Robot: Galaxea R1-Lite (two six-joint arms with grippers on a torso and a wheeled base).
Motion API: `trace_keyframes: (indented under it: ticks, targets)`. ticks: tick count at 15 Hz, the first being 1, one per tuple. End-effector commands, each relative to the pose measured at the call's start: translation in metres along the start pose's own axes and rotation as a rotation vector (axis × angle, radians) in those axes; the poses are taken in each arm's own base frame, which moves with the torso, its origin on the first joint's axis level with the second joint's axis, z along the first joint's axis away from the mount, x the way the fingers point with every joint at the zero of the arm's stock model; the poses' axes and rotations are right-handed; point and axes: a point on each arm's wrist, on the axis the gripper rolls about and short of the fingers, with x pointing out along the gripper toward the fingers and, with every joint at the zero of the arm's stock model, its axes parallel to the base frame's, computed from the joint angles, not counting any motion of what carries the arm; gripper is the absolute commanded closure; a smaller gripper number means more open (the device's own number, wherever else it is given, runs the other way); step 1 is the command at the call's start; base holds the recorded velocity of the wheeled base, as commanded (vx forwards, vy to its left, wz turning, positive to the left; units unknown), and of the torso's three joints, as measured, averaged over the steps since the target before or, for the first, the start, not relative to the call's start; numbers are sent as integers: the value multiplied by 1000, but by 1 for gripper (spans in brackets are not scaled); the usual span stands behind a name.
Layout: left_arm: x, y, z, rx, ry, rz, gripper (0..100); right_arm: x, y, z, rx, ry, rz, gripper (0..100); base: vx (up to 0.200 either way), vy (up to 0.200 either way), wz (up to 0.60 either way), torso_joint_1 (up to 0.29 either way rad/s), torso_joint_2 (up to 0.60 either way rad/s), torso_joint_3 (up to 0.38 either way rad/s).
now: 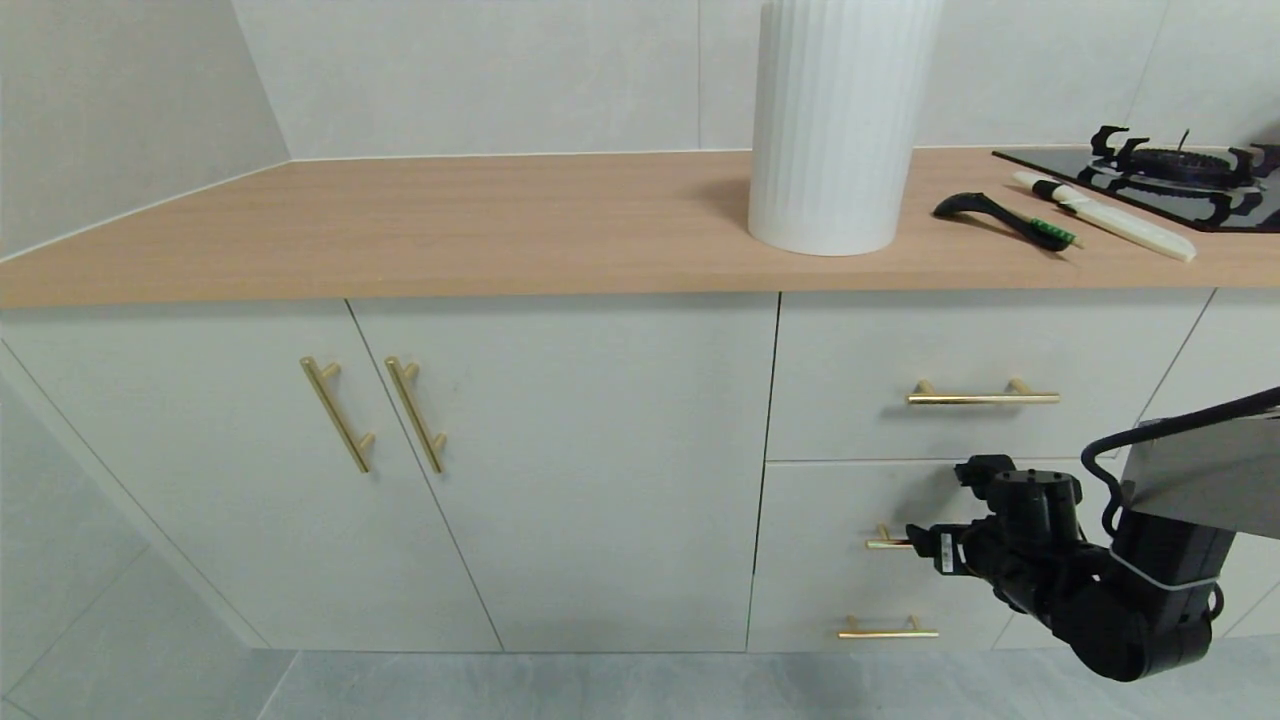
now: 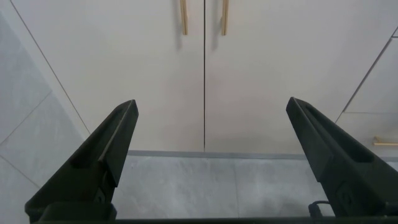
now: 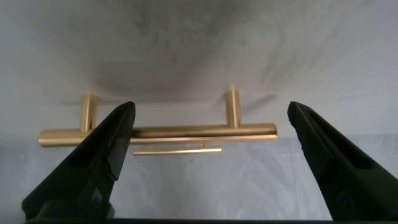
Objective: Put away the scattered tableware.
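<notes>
Top of white ribbed container [image 1: 840, 120] past the edge; middle drawer handle [image 1: 885, 544] half behind right gripper [image 1: 918, 548].

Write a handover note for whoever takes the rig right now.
Left gripper: open, empty, low in front of the cabinet doors.
Right gripper: open, empty, right at the middle drawer handle, not closed on it.
Tableware: black-handled utensil and white utensil lie on the counter beside the hob.
Done: nothing stowed; drawers shut.
To do: open drawer, stow both.

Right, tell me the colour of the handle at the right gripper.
Shiny gold. The handle shows best in the right wrist view.
</notes>
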Motion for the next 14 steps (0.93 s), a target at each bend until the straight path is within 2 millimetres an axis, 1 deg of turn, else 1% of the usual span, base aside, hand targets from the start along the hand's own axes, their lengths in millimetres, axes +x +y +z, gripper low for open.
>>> trace_keyframes:
  ticks: [1, 3, 7, 9, 11, 12, 13, 14]
  targets:
    - [0, 0, 0, -2, 1, 1, 0, 5, 1, -4, -2, 10, -3, 0, 0, 0, 0, 0, 0, 0]
    - [0, 0, 0, 0, 1, 1, 0, 7, 1, -8, -6, 21, -14, 0, 0, 0, 0, 0, 0, 0]
    - [0, 0, 0, 0, 2, 1, 0, 6, 0, -14, -19, 49, -13, 0, 0, 0, 0, 0, 0, 0]
    - [0, 0, 0, 0, 2, 1, 0, 1, -1, -17, -26, 65, -3, 0, 0, 0, 0, 0, 0, 0]
    - [0, 0, 0, 0, 2, 1, 0, -11, -3, -17, -60, 90, 32, 0, 0, 0, 0, 0, 0, 0]
    - [0, 0, 0, 0, 1, 1, 0, -21, -5, -15, -82, 106, 44, 0, 0, 0, 0, 0, 0, 0]
    - [0, 0, 0, 0, 2, 1, 0, -44, -5, -3, -97, 121, 94, 0, 0, 0, 0, 0, 0, 0]
    - [0, 0, 0, 0, 2, 1, 0, -55, -4, 1, -108, 130, 126, 0, 0, 0, 0, 0, 0, 0]
